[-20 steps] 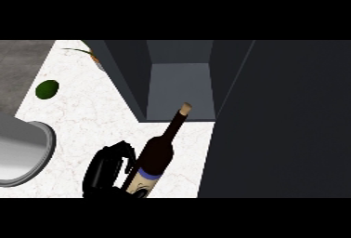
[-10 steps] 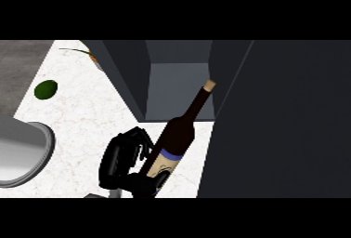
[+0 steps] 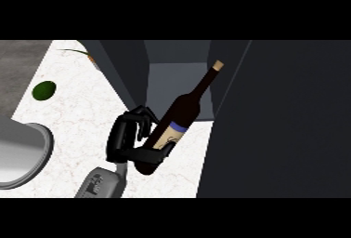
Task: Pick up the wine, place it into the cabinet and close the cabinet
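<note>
Wine bottle (image 3: pixel 179 122) — dark glass, pale label with a blue band above it, cork-coloured top — tilted, its neck pointing up and to the right into the open cabinet (image 3: pixel 179 79), its base low over the white tabletop (image 3: pixel 75 116). You hold it in one black hand (image 3: pixel 130 139), whose fingers curl round the lower body at the label; from the forearm's place at the view's lower left, this reads as your left hand. The right hand does not show.

Handling, as a judgement: glass is stiff, smooth and breakable, and a full bottle carries most of its weight low, so the wide body near the label is the sound place to grip; the thin neck would give poor control. Treat the top as the part most likely to knock the cabinet's wall or its dark door (image 3: pixel 281 121), which stands open at the right and fills that side of the view.

Containers: the cabinet's grey interior shows nothing inside it apart from the bottle's entering neck; deeper parts are hidden by the walls. A grey, curved basin-like rim (image 3: pixel 37 153) lies at the left edge — its contents cannot be made out. A small green round item (image 3: pixel 44 90) sits on the tabletop well apart from the bottle.
</note>
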### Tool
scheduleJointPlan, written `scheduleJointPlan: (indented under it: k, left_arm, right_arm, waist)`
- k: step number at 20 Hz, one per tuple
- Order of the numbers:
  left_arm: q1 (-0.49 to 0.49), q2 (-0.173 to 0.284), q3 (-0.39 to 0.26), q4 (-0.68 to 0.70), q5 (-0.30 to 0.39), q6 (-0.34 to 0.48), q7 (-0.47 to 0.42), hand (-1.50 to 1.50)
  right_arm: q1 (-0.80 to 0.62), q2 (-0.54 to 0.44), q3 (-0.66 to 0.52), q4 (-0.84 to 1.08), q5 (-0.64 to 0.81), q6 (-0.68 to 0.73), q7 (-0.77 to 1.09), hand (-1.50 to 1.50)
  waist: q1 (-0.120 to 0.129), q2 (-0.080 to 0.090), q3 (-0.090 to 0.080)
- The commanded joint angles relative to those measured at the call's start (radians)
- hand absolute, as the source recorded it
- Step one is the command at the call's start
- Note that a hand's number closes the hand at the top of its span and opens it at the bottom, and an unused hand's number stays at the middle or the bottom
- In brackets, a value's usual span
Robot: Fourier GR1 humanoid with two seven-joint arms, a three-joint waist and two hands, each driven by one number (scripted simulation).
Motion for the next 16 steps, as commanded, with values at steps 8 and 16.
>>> scheduleJointPlan:
  k: [8,16]
  left_arm:
    - [-0.302,-0.001,0.047,0.283,0.057,0.044,0.023,1.50]
    - [-0.407,-0.001,0.033,0.501,0.159,0.055,-0.119,1.50]
  right_arm:
    - [0.073,-0.028,-0.016,-0.177,-0.044,0.026,0.002,-1.50]
    - [0.062,-0.031,-0.048,-0.179,-0.095,0.048,-0.005,-1.50]
  waist:
    - [-0.003,0.004,0.000]
    - [-0.019,0.011,-0.001]
